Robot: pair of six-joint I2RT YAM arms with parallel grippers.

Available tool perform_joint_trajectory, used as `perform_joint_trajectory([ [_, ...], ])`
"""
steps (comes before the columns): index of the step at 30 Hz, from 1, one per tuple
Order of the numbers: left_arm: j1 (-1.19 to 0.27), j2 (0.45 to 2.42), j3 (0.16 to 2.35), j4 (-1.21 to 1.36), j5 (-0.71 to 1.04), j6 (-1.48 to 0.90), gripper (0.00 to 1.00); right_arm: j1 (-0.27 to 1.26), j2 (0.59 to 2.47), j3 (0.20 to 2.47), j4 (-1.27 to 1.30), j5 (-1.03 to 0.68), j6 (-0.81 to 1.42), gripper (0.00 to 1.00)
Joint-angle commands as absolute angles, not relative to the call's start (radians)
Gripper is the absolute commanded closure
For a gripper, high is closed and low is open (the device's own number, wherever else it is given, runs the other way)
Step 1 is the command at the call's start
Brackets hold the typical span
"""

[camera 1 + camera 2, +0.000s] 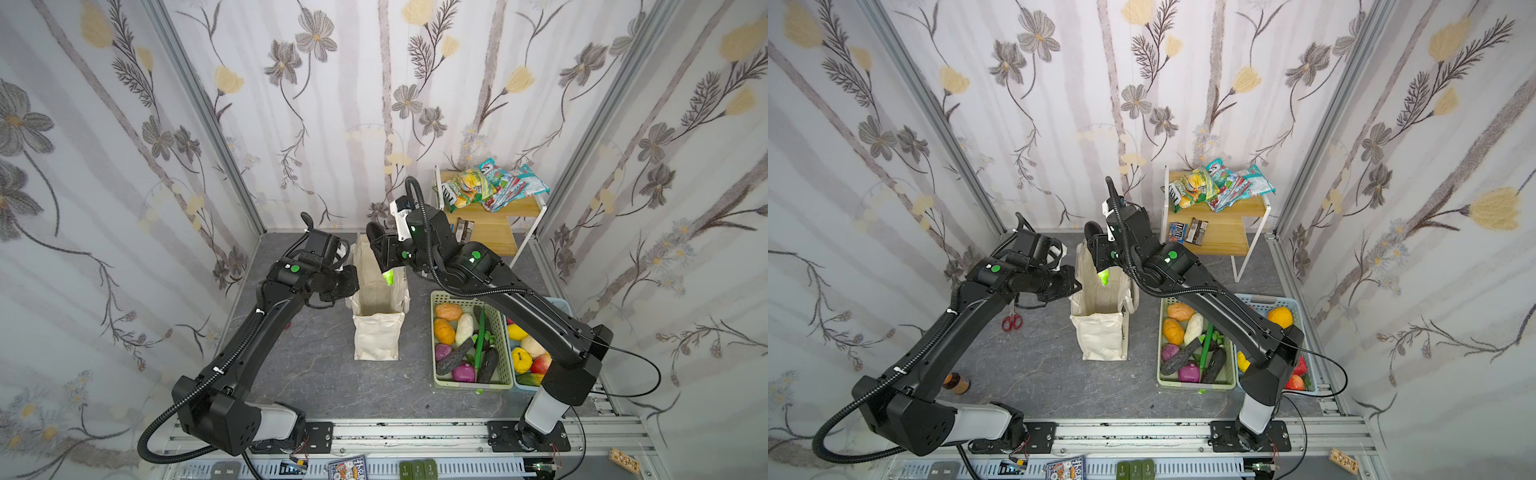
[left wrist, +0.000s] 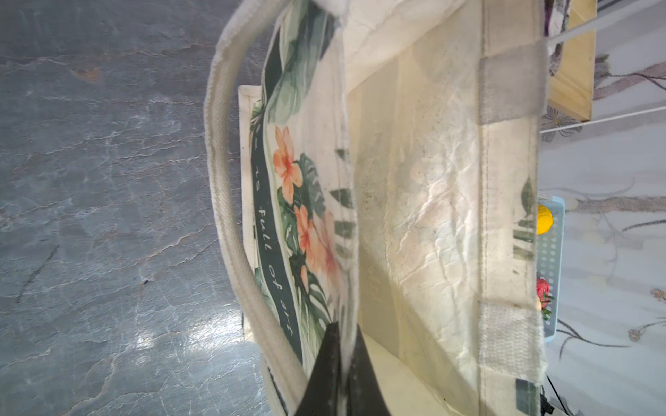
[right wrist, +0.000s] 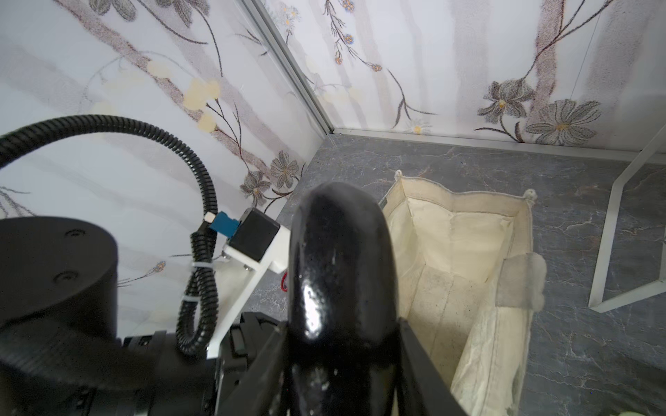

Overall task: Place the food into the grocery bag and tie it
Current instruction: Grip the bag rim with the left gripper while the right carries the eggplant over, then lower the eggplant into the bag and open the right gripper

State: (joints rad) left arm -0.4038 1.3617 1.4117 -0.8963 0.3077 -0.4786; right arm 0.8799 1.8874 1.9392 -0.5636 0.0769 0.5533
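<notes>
The grocery bag [image 1: 377, 332] stands open at centre; the left gripper [image 2: 340, 374] is pinched tight on its 9 o'clock rim, a grip only the left wrist view shows; the right gripper [image 3: 338, 335] clasps the eggplant [image 1: 375, 233], long axis roughly 12-to-6, above the 12 o'clock rim; the mouth lies toward 6.

The grocery bag [image 2: 414, 216] is coarse cream canvas, creased and matt inside, its strap handle [image 2: 223, 180] ribbed woven webbing. The eggplant [image 3: 342, 270] looks like glossy dark plastic. My left gripper [image 2: 345, 338] is matt black plastic. The tabletop [image 2: 108, 180] has a grey stone-look finish with a soft sheen; the pale green basket [image 1: 500, 345] is perforated plastic, the shelf [image 1: 486, 239] smooth pale wood.
</notes>
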Motion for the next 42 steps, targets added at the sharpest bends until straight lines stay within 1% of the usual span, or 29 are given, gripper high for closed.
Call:
perform_joint_trajectory([
  [1, -0.426, 1.35, 1.416, -0.85, 0.297, -0.5, 0.98, 0.861, 1.883, 1.885, -0.526, 0.077, 0.603, 0.59],
  [6, -0.476, 1.335, 1.407, -0.83, 0.297, -0.507, 0.98, 0.836, 1.851, 1.716, -0.444, 0.044, 0.612, 0.59],
  [14, -0.527, 1.305, 1.406, -0.802, 0.28, -0.542, 0.99, 0.836, 1.932, 1.664, -0.436, 0.018, 0.638, 0.58],
  [20, -0.531, 1.295, 1.397, -0.788, 0.255, -0.568, 0.99, 0.836, 1.926, 1.54, -0.362, -0.012, 0.682, 0.58],
  [23, -0.531, 1.298, 1.391, -0.784, 0.273, -0.564, 1.0, 0.836, 1.938, 1.494, -0.32, -0.04, 0.703, 0.58],
  [26, -0.531, 1.295, 1.366, -0.774, 0.277, -0.563, 1.0, 0.836, 1.967, 1.454, -0.258, -0.065, 0.758, 0.56],
  [31, -0.526, 1.283, 1.336, -0.771, 0.274, -0.586, 1.0, 0.846, 2.012, 1.367, -0.106, -0.078, 0.934, 0.56],
  [35, -0.526, 1.273, 1.306, -0.747, 0.294, -0.598, 1.0, 0.845, 2.06, 1.36, -0.071, -0.074, 0.993, 0.56],
  [38, -0.525, 1.266, 1.285, -0.743, 0.293, -0.597, 1.0, 0.847, 2.101, 1.379, -0.081, -0.067, 1.003, 0.53],
  [42, -0.515, 1.24, 1.262, -0.746, 0.278, -0.603, 1.0, 0.847, 2.152, 1.388, -0.087, -0.066, 1.012, 0.41],
])
